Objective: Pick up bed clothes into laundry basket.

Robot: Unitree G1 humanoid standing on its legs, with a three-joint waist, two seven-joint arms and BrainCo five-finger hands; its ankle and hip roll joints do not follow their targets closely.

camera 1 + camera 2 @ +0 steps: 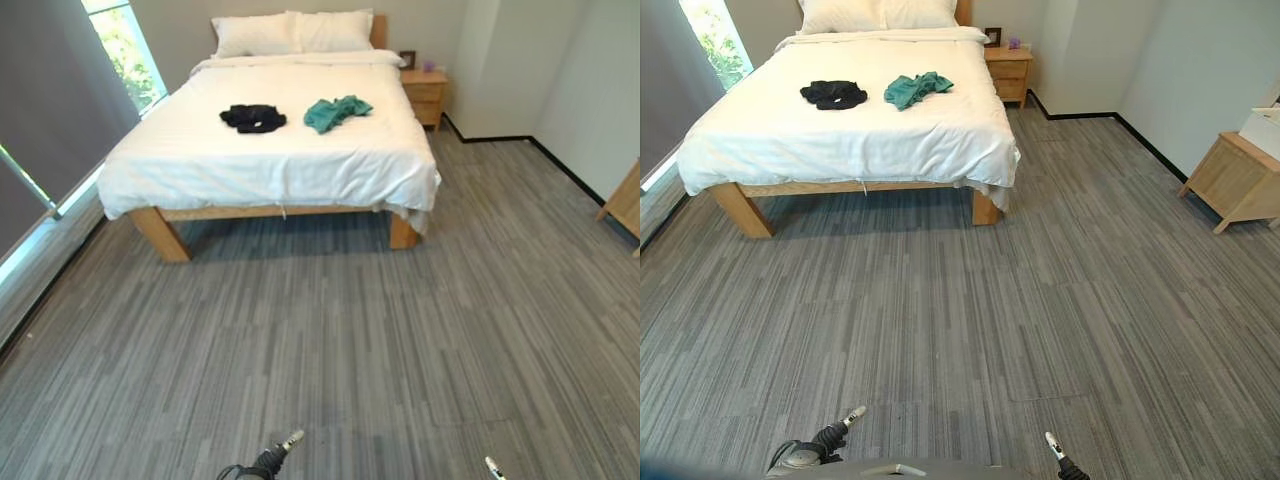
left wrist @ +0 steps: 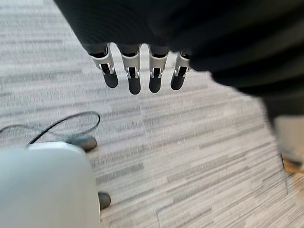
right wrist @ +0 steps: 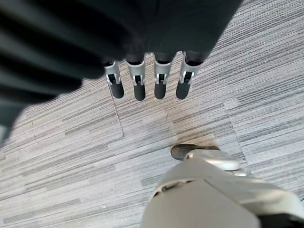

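Observation:
A black garment (image 1: pixel 254 118) and a teal garment (image 1: pixel 336 112) lie side by side on the white bed (image 1: pixel 270 150) at the far side of the room. My left hand (image 2: pixel 133 71) hangs low over the grey floor, its fingers straight and holding nothing. My right hand (image 3: pixel 149 78) hangs the same way, fingers straight and empty. Both hands are far from the bed, at the bottom edge of the eye views, the left hand (image 1: pixel 280 452) and the right hand (image 1: pixel 1055 447).
A wooden nightstand (image 1: pixel 425 95) stands to the right of the bed's head. A wooden cabinet (image 1: pixel 1238 180) stands by the right wall. A window with a dark blind (image 1: pixel 60 90) is on the left. Grey carpet (image 1: pixel 330 320) stretches between me and the bed.

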